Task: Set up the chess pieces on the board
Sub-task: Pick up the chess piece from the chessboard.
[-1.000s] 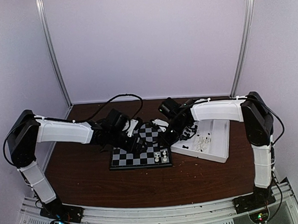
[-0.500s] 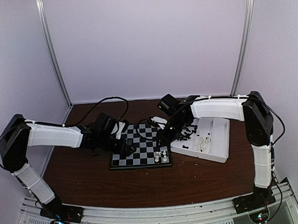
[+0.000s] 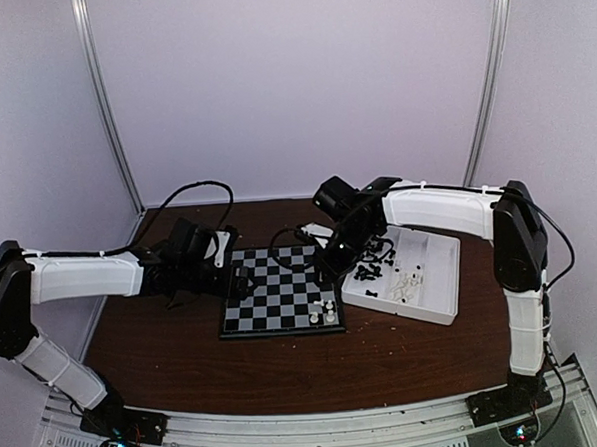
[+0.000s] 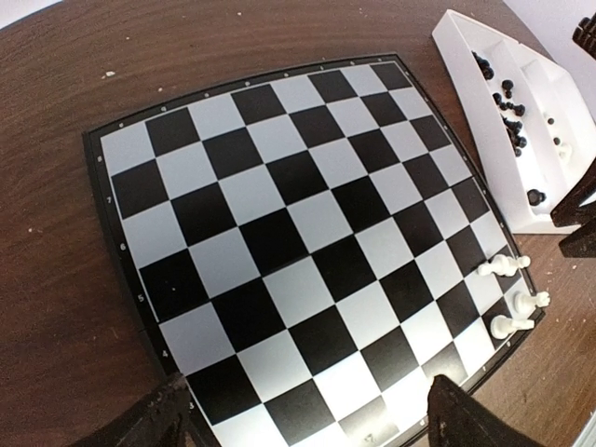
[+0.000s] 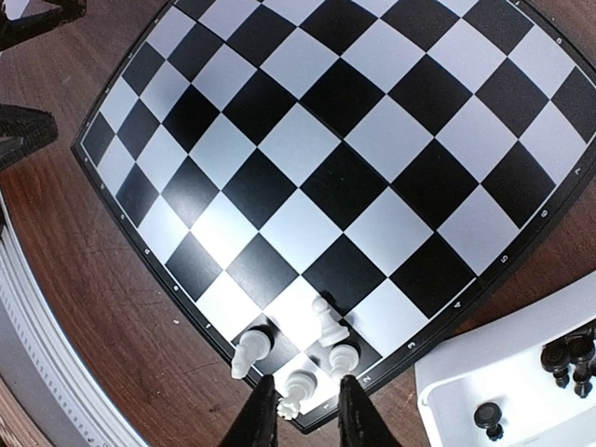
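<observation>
White shells and black joints clothe the left arm [image 3: 81, 277] and right arm [image 3: 438, 208]; jaws black. Black cables [image 3: 192, 192] loop from the wrists. Black bases [image 3: 129, 428] carry tiny lights.

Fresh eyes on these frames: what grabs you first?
The chessboard mid-table is almost bare, with only a small cluster of white pieces at its near right corner. Right of it, the white tray holds a heap of black pieces and some loose white pieces not yet set out. Both arms reach in: the left gripper hangs open by the board's left edge, the right gripper over its right edge.
</observation>
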`<move>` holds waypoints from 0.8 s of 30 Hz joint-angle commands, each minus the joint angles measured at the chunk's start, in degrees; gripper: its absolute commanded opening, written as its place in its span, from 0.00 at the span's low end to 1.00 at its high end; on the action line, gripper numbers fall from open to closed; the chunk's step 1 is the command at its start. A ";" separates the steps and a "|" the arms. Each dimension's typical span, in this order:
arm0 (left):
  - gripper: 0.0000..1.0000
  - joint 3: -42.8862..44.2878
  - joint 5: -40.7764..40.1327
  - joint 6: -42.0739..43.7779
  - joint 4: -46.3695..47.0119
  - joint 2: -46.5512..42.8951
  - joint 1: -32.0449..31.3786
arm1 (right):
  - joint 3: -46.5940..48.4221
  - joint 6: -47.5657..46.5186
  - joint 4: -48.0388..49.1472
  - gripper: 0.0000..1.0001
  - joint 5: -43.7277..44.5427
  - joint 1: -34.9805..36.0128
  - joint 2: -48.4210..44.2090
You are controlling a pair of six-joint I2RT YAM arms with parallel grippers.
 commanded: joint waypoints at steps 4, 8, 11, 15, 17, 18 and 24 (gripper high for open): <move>0.89 -0.63 -0.78 1.09 0.21 -1.89 0.69 | 3.86 -1.30 -5.07 0.30 4.00 0.82 2.87; 0.89 -0.57 -0.78 1.45 -0.17 -1.97 0.77 | 5.07 -3.77 -6.37 0.35 4.09 1.33 4.55; 0.89 -0.63 -0.75 1.61 -0.27 -2.15 0.77 | 6.17 -4.17 -6.97 0.35 4.80 1.54 5.72; 0.89 -0.48 -0.81 1.76 -0.39 -2.32 0.86 | 8.53 -7.12 -8.68 0.35 5.14 1.76 7.61; 0.89 -0.61 -0.81 1.89 -0.48 -2.49 0.86 | 9.24 -8.31 -9.14 0.35 5.27 2.10 8.17; 0.89 -0.58 -0.77 1.96 -0.57 -2.57 0.94 | 9.60 -8.84 -9.27 0.36 5.50 2.27 8.55; 0.89 -0.67 -0.76 2.33 -0.87 -2.90 1.34 | 11.77 -11.26 -10.74 0.38 7.23 2.86 10.63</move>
